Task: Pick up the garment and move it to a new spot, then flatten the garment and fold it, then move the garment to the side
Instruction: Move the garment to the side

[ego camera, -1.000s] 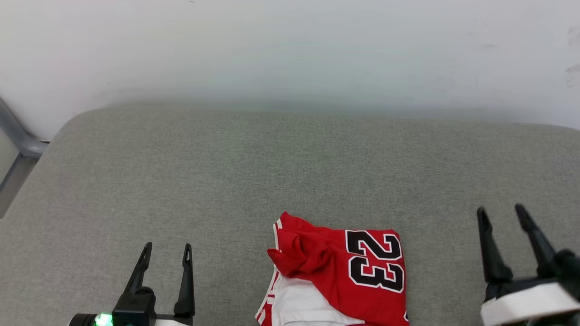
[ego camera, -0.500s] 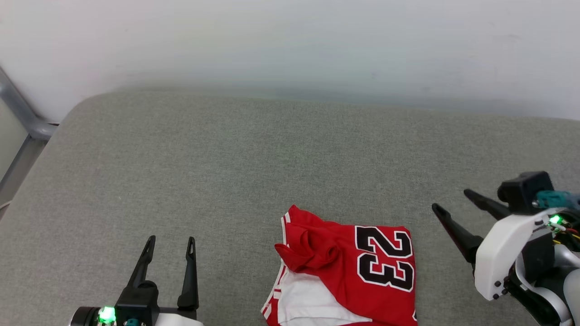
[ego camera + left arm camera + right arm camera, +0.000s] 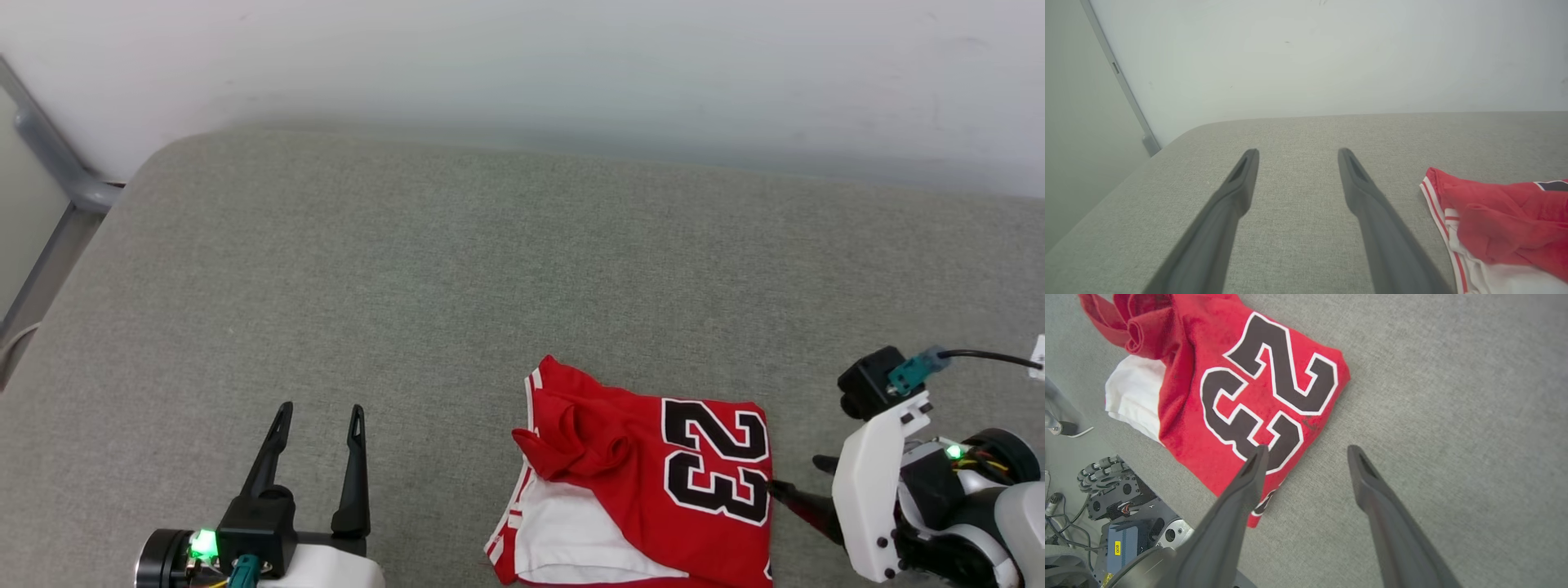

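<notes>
The garment point(image 3: 645, 482) is a red jersey with a black "23" and a white sleeve, lying bunched and partly folded near the front edge of the grey cushion. My right gripper point(image 3: 796, 474) is open and turned sideways, its tips pointing at the garment's right edge. In the right wrist view the gripper point(image 3: 1307, 449) hovers over that edge of the garment point(image 3: 1237, 388), one finger above the "23", the other above bare fabric. My left gripper point(image 3: 320, 412) stands open to the garment's left, holding nothing. In the left wrist view the gripper point(image 3: 1297, 153) has the garment point(image 3: 1494, 220) at its right.
The grey fabric cushion point(image 3: 490, 286) stretches wide behind and to the left of the garment. A white wall point(image 3: 522, 65) runs along the back. A grey metal frame point(image 3: 49, 155) stands at the far left. The robot's wheeled base point(image 3: 1118, 522) sits below the cushion's front edge.
My right arm has swung over and come down, its fingers now pointing left at the garment's right edge. The camera has shifted a little. The left gripper and the garment have stayed put.
</notes>
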You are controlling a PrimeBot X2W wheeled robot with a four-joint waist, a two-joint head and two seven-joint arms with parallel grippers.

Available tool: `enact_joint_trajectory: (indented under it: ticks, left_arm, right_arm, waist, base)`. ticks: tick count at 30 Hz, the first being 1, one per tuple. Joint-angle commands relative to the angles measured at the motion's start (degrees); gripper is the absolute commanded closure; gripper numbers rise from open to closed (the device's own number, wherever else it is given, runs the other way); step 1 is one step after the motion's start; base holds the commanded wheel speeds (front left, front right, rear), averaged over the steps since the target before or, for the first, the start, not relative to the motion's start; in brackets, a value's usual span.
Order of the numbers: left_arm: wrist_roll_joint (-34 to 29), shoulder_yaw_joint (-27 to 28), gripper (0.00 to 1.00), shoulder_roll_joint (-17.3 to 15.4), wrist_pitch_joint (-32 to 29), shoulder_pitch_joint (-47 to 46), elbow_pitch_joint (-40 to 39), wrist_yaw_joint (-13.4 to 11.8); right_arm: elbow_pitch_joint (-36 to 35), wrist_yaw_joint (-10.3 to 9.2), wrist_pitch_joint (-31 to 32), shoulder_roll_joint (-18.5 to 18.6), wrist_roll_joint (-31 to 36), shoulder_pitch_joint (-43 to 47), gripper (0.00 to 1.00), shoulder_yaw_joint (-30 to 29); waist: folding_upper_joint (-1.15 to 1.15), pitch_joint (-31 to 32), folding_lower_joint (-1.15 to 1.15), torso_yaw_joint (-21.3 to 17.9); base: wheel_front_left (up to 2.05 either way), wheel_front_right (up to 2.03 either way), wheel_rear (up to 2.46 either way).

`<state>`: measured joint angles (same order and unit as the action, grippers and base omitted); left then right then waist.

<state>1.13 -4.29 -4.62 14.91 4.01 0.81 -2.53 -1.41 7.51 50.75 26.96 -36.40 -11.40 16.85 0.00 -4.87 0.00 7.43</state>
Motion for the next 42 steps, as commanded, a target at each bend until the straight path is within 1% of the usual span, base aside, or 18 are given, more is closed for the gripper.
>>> enact_joint_trajectory:
  ticks: [1, 7, 11, 17, 23, 24, 25, 26, 35, 42]
  left_arm:
    - [0.0, 0.0, 0.0, 0.2, 0.4, -1.1, 0.0, -0.1]
    - [0.3, -0.3, 0.0, 0.6, 0.4, -1.9, 0.0, 0.1]
    - [0.4, -0.7, 0.0, 0.7, 0.4, -2.5, -0.1, 0.1]
    - [0.6, -0.7, 0.0, 0.9, 0.4, -3.6, 0.3, 0.4]
    - [0.5, -0.6, 0.0, 1.0, 0.4, -4.3, 0.6, 0.5]
    - [0.5, -0.6, 0.0, 1.0, 0.4, -4.3, 0.7, 0.5]
    - [0.4, -0.6, 0.0, 1.1, 0.4, -4.3, 0.7, 0.5]
    - [0.4, -0.6, 0.0, 1.1, 0.4, -4.3, 0.8, 0.5]
    - [0.2, -0.1, 0.0, 1.2, 0.4, -3.8, 1.4, 0.8]
    - [0.1, 0.2, 0.0, 1.2, 0.4, -2.8, 0.9, 0.6]
  right_arm:
    - [0.3, -0.05, 0.2, -0.3, 0.0, 0.0, 0.0, 0.5]
    - [3.4, -0.05, -0.4, -1.7, -0.4, -0.5, 0.0, 2.2]
    - [7.1, -0.05, -1.5, -2.9, 0.2, -1.1, 0.0, 3.1]
    - [12.9, -0.05, -2.8, -4.0, 0.9, 0.2, 0.0, 7.3]
    - [15.7, -0.05, -5.8, -3.9, 0.6, 0.5, 0.0, 11.0]
    - [15.8, -0.04, -6.3, -3.8, 0.2, 0.3, 0.24, 11.7]
    - [15.8, -0.04, -7.2, -3.7, 0.0, 0.1, 0.84, 12.1]
    - [15.8, -0.04, -7.9, -3.5, -0.1, -0.4, 1.0, 12.5]
    - [14.2, -0.08, -13.7, -0.6, -1.9, -3.5, 1.0, 13.0]
    - [11.9, -0.09, -17.2, 2.5, -0.9, -4.0, 1.0, 13.2]
  waist:
    - [0.0, -0.6, 0.0, 0.5]
    - [0.0, -2.4, 0.0, 1.4]
    - [0.0, -3.7, 0.0, 2.0]
    - [0.0, -5.2, 0.0, 2.5]
    - [0.0, -5.8, 0.0, 2.6]
    - [0.0, -5.8, 0.0, 2.5]
    - [0.0, -5.8, 0.0, 2.5]
    - [0.0, -5.8, 0.0, 2.4]
    - [0.0, -4.8, 0.0, 1.7]
    - [0.0, -4.2, 0.0, -0.3]
  base:
    - [0.0, 0.0, 0.0]
    - [0.0, 0.0, 0.0]
    - [0.0, 0.0, 0.0]
    - [0.0, 0.0, 0.0]
    - [0.0, 0.0, 0.0]
    - [0.0, 0.0, 0.0]
    - [0.0, 0.0, 0.0]
    - [0.0, 0.0, 0.0]
    - [0.0, 0.0, 0.0]
    - [0.0, 0.0, 0.0]
